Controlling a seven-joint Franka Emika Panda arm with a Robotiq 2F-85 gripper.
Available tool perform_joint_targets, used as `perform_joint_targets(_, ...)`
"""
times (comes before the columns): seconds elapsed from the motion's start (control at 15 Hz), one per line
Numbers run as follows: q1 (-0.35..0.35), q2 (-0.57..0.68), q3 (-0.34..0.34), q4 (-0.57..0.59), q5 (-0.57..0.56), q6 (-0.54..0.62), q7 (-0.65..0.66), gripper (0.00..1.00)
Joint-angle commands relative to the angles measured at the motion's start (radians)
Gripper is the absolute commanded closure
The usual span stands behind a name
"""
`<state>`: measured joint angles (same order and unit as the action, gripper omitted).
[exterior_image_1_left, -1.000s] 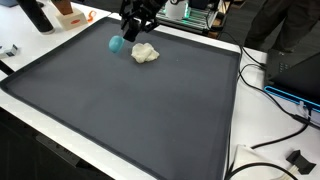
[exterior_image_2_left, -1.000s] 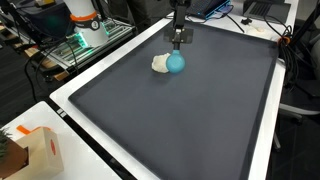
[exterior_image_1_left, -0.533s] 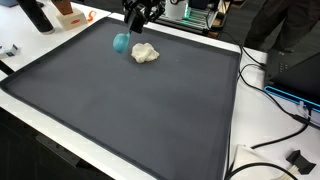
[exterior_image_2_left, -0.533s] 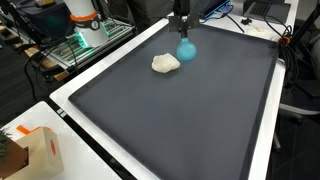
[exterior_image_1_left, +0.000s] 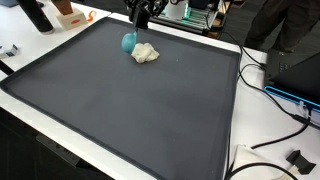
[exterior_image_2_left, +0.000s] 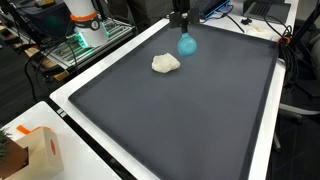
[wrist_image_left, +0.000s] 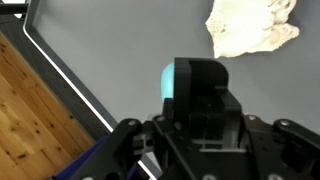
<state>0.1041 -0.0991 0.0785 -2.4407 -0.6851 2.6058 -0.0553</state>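
Bright even light, soft wrist-view blur

Black end effector (wrist_image_left: 200, 88), boxy matte housing, dark linkages

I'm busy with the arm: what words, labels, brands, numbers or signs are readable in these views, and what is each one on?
No text can be read in any view.
On the cardboard box: an orange mark, too small and blurred to read.
On the teal ball, the pincer, the white crumpled lump and the dark mat: no print visible.
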Motion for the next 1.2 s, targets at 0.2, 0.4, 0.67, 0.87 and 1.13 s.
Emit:
perform_joint_targets(0.2,0.011,-0.068,-0.012,-0.037,0.321,0.004,-0.281,0.75)
perform_joint_targets(0.4,0.013,-0.085,-0.016,-0.031,0.421,-0.020,-0.349,0.75)
perform_joint_targets(0.67,0.007,-0.109,-0.018,-0.019,0.476,-0.072,-0.338,0.75)
perform_joint_targets(0.87,0.006,-0.123,-0.025,-0.006,0.511,-0.144,-0.326,0.75)
perform_joint_targets(1.13,0.008,-0.133,-0.045,0.016,0.590,-0.240,-0.339,0.75)
